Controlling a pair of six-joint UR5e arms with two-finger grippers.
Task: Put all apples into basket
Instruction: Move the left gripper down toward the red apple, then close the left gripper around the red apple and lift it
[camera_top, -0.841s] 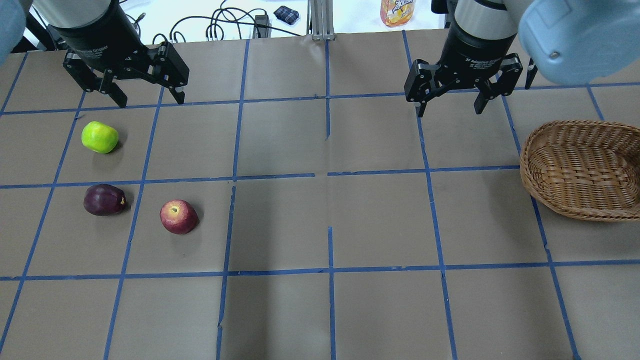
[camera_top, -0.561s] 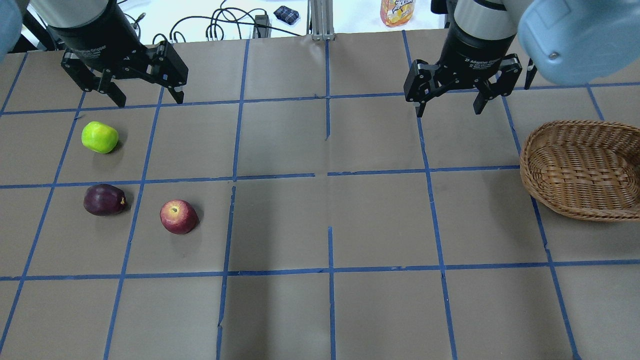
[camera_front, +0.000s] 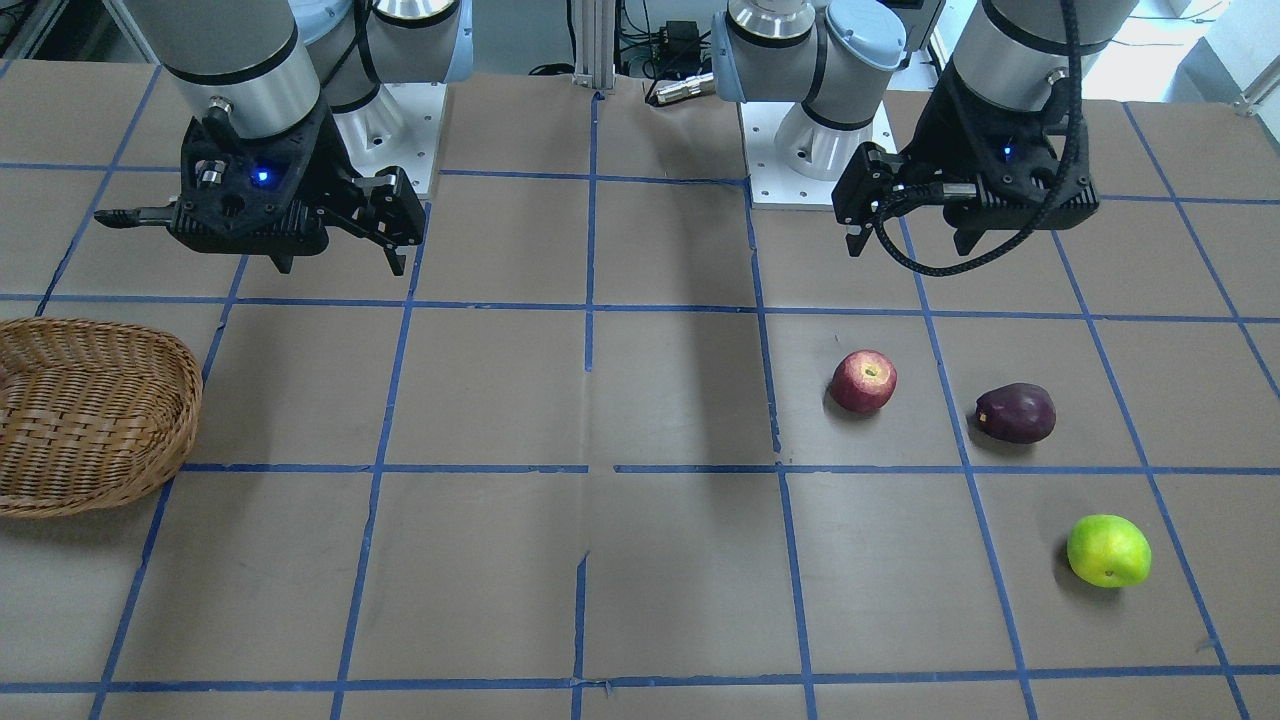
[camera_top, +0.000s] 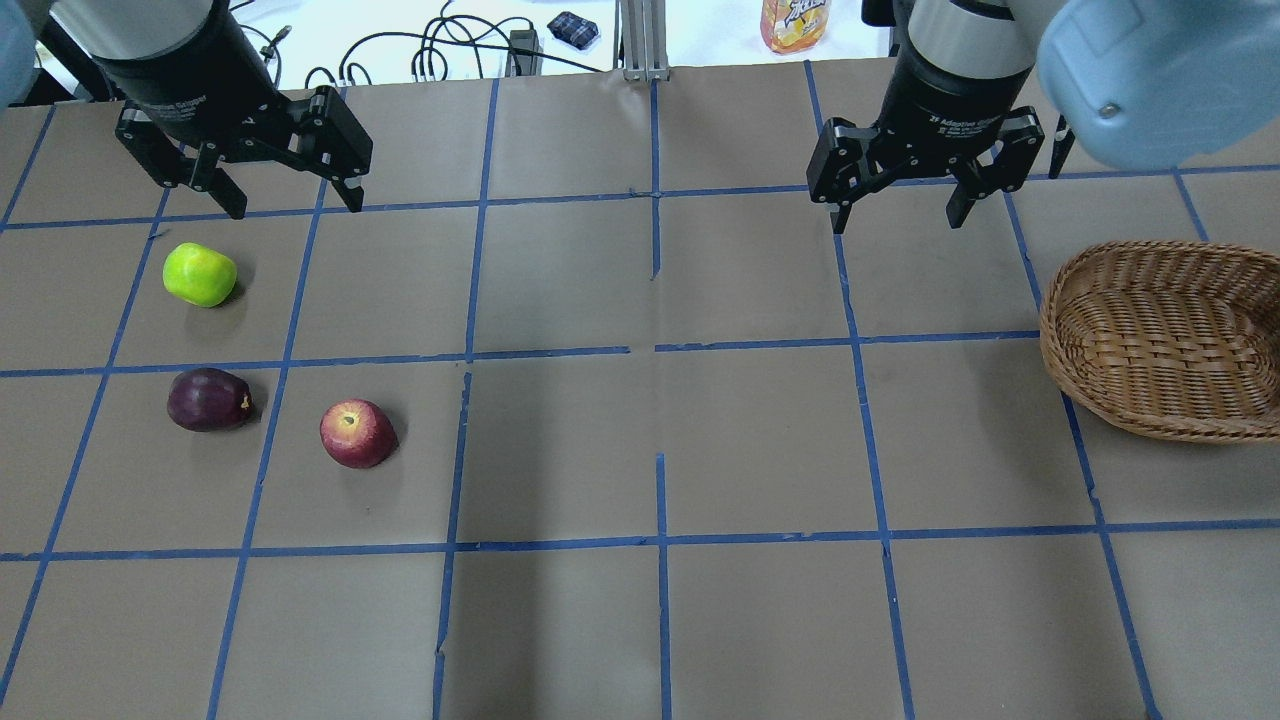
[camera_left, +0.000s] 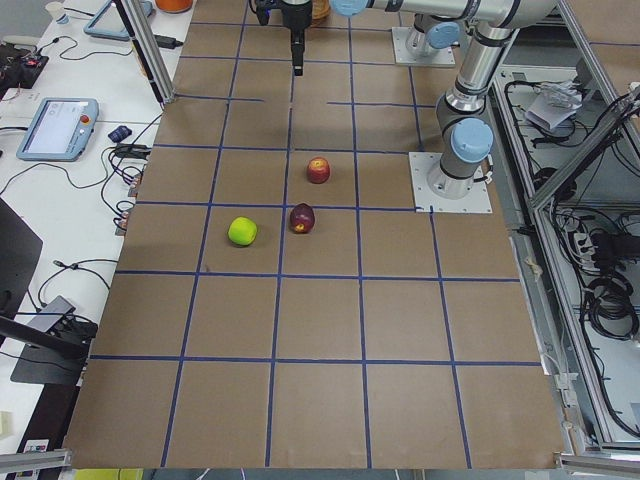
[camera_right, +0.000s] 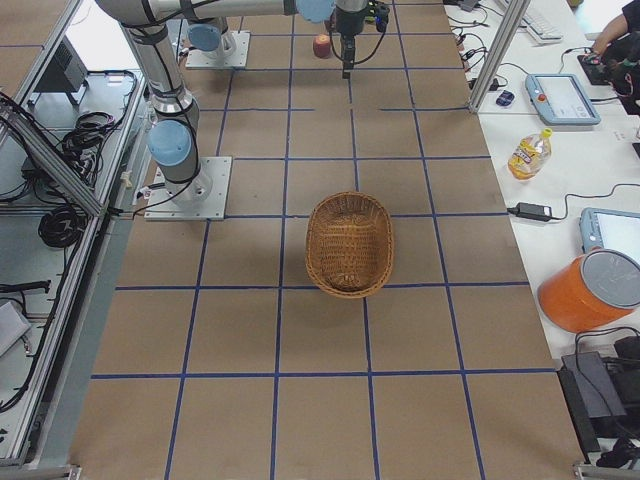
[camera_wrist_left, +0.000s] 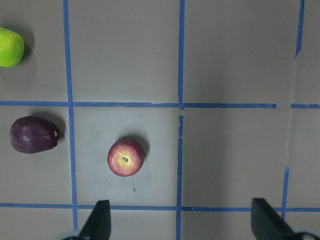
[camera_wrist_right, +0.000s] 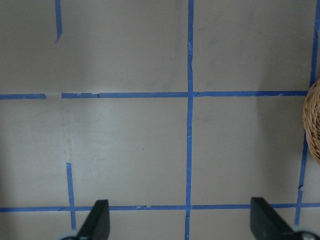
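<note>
Three apples lie on the table's left half. The green apple (camera_top: 200, 274) is farthest, the maroon apple (camera_top: 209, 399) is nearer, and the red apple (camera_top: 357, 434) is to its right. My left gripper (camera_top: 296, 205) is open and empty, hovering above the table beyond the green apple. Its wrist view shows the red apple (camera_wrist_left: 126, 157), maroon apple (camera_wrist_left: 33, 134) and green apple (camera_wrist_left: 10, 47) below. The empty wicker basket (camera_top: 1150, 330) sits at the right edge. My right gripper (camera_top: 897, 222) is open and empty, hovering left of the basket, beyond it.
Blue tape lines grid the brown table cover. A juice bottle (camera_top: 795, 22) and cables (camera_top: 450, 50) lie on the white surface past the far edge. The basket's rim (camera_wrist_right: 312, 125) shows at the right wrist view's right edge.
My left gripper has drifted slightly left and toward the near edge. The right gripper has barely shifted. The apples and basket have not moved.
</note>
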